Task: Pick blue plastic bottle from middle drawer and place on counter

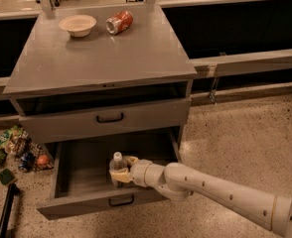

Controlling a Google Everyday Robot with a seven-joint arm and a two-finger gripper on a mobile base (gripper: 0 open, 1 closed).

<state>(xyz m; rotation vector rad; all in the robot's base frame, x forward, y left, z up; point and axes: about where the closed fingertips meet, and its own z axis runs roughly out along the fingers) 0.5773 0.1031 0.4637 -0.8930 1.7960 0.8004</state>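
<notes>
The blue plastic bottle [117, 163], small and clear with a white cap, stands upright inside the open middle drawer [81, 170], near its front centre. My gripper [122, 170] reaches into the drawer from the right on a long white arm and sits right at the bottle, overlapping its lower half. The bottle's base shows below the gripper's finger. The counter [101, 58] is the flat grey top of the cabinet above.
A white bowl [77, 25] and a crushed red soda can [119, 22] sit at the back of the counter. The upper drawer [106, 119] is shut. Colourful clutter [14, 150] lies on the floor to the left of the cabinet.
</notes>
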